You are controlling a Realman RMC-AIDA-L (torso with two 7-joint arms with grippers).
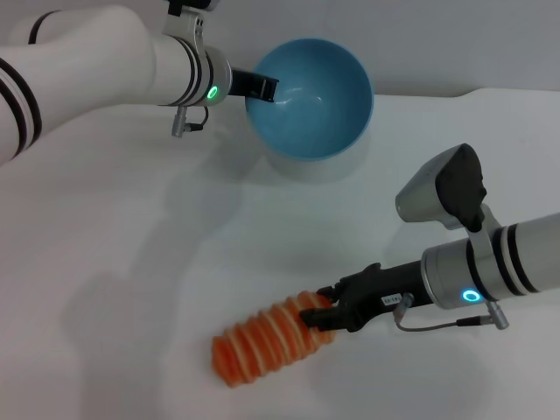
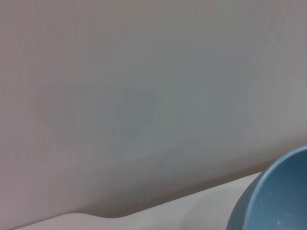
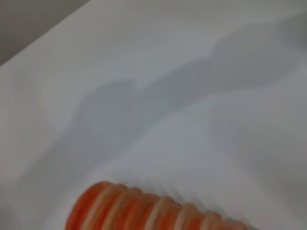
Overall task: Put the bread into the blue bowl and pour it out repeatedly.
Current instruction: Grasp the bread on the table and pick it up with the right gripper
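The blue bowl [image 1: 308,98] is held up at the back of the table, tipped so its empty inside faces me. My left gripper [image 1: 267,87] is shut on the bowl's left rim. A part of the bowl's wall shows in the left wrist view [image 2: 273,203]. The bread [image 1: 261,343], orange with tan ridges, lies at the front of the white table. My right gripper [image 1: 320,317] is closing on the bread's right end, reaching in from the right. The bread's ridged body also shows in the right wrist view [image 3: 144,211].
The white table [image 1: 131,227] spreads between the bowl and the bread. Its far edge meets a grey wall [image 1: 455,44] behind the bowl. The bowl's shadow [image 1: 306,166] lies on the table under it.
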